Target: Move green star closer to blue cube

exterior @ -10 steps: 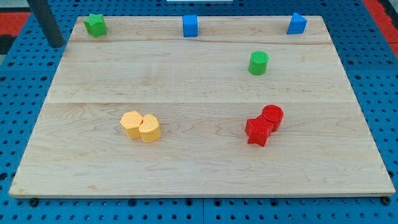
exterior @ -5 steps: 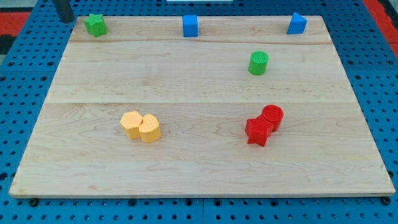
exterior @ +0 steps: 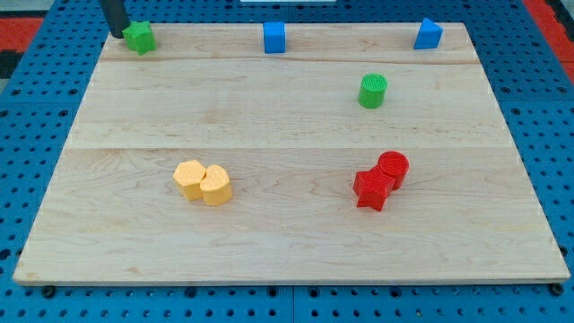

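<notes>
My tip (exterior: 119, 34) stood at the table's (exterior: 287, 117) top left corner, just to the view's left of the green star (exterior: 138, 37), so close that I could not tell whether the two touched. The rod rose from there out of the view's top edge. The arm carried no hand at all, only this rod, so there was nothing to be open or closed.

The green star sat at the top edge of the table, near its left corner. The blue cube (exterior: 274, 38) stood along the same top edge, a little left of the middle and well apart from the star, with bare wood between them. A second blue block (exterior: 428, 34), wedge-like in shape, sat near the top right corner.

Below the top edge and toward the right side stood a green cylinder (exterior: 373, 91), apart from everything else. Further toward the bottom on the right half, a red cylinder (exterior: 393, 167) and a red star (exterior: 372, 189) touched each other, the star on the lower left of the cylinder. On the left half, at about the same depth, two yellow blocks pressed together: a yellow hexagon-like block (exterior: 189, 178) on the left and a yellow rounded block (exterior: 216, 186) on its right.
</notes>
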Robot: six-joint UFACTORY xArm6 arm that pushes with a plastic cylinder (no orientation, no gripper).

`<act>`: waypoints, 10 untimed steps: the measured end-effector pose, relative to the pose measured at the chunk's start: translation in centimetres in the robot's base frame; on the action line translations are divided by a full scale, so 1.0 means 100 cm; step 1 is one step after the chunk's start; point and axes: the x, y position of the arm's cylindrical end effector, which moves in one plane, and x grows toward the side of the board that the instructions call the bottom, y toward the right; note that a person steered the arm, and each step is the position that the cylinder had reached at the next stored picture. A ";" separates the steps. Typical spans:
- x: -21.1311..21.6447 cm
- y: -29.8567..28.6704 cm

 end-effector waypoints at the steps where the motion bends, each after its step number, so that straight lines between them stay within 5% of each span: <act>1: 0.000 -0.003; 4: 0.000 0.019; 10: 0.072 0.175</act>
